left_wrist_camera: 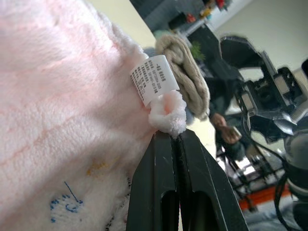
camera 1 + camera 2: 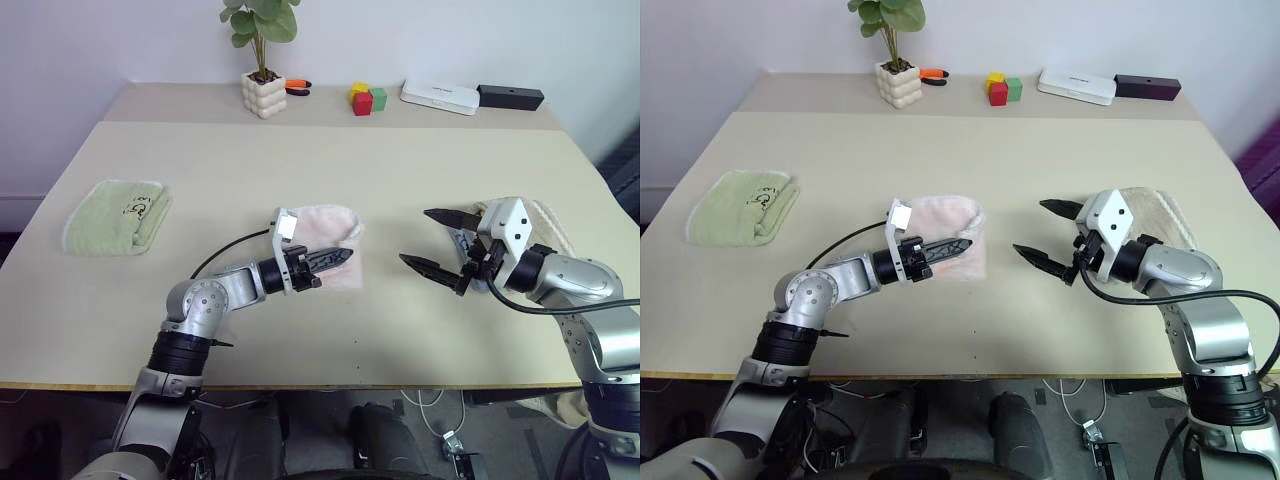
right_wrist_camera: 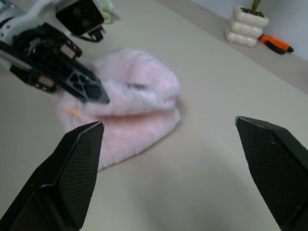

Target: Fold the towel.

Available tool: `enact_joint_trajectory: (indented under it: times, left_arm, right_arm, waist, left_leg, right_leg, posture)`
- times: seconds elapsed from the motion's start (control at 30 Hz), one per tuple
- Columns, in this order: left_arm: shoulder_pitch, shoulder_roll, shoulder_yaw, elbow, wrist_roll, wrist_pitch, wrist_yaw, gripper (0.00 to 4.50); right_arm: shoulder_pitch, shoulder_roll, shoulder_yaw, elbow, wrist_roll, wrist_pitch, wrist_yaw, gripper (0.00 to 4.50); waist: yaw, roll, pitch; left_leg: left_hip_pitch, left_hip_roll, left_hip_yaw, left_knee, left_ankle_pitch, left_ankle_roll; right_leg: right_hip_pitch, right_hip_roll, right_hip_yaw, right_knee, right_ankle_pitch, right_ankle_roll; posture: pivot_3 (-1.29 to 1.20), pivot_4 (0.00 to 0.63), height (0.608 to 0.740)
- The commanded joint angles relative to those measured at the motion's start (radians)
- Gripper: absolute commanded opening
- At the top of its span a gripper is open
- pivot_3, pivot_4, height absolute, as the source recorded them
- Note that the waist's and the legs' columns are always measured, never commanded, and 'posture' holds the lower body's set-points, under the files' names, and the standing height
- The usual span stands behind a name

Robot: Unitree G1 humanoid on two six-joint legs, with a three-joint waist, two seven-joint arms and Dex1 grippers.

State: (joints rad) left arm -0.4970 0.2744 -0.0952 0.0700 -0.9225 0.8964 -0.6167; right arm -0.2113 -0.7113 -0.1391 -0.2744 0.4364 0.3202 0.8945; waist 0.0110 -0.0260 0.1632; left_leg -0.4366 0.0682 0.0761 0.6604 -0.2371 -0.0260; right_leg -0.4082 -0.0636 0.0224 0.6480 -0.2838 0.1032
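Nearest in the head view, the left gripper point(image 2: 335, 258) reaches right, jaws pressed onto a corner of the pink towel point(image 2: 330, 225), which lies doubled over at mid-table; the right gripper point(image 2: 438, 242) hangs just right of it, jaws spread and empty. From the left wrist, that pinched tuft sits beside the label point(image 1: 154, 80). From the right wrist, the towel's folded edge looks loose. It appears soft, light and floppy; corners seem the best hold.
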Motion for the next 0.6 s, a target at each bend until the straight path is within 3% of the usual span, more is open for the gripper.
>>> enact_joint_trajectory:
  times: [0.03,0.07,0.17,0.4,0.6]
  left_arm:
    - [-0.001,0.019,-0.056,-0.059,0.05,0.009,-0.083,0.05]
    - [0.004,0.015,-0.047,-0.056,0.042,0.024,-0.084,0.05]
    - [0.012,0.016,-0.039,-0.061,0.066,0.017,-0.094,0.89]
    - [0.027,0.013,0.005,-0.083,0.064,0.025,-0.104,4.41]
    - [0.054,0.001,0.149,-0.215,-0.174,0.103,-0.184,4.47]
  right_arm:
    - [-0.008,-0.007,-0.029,-0.035,-0.003,-0.02,-0.017,4.5]
    - [-0.01,-0.007,-0.027,-0.034,-0.005,-0.021,-0.019,4.5]
    - [-0.019,-0.007,-0.02,-0.028,-0.01,-0.024,-0.024,4.5]
    - [-0.056,0.009,-0.002,0.002,-0.023,-0.032,-0.03,4.5]
    - [-0.188,0.146,-0.04,0.094,0.007,0.001,-0.187,4.5]
  waist:
    - [0.0,0.0,0.0]
    - [0.0,0.0,0.0]
    - [0.001,0.0,0.0]
    - [-0.001,0.0,0.0]
    - [-0.006,0.001,0.0]
  left_leg:
    - [0.0,0.0,0.0,0.0,0.0,0.0]
    - [0.0,0.0,0.0,0.0,0.0,0.0]
    - [0.0,0.0,0.0,0.0,0.0,0.0]
    - [0.0,0.0,0.0,0.0,0.0,0.0]
    - [0.0,0.001,0.0,0.0,0.0,0.0]
  right_leg:
    - [0.0,0.0,0.0,0.0,0.0,0.0]
    - [0.0,0.0,0.0,0.0,0.0,0.0]
    - [0.0,0.0,0.0,0.0,0.0,0.0]
    - [0.0,0.0,0.0,0.0,0.0,0.0]
    - [0.0,0.0,0.0,0.001,0.0,0.0]
  posture:
    - [0.0,0.15,0.735]
    - [0.0,0.15,0.735]
    - [0.0,0.15,0.735]
    - [0.0,0.15,0.735]
    - [0.0,0.15,0.735]
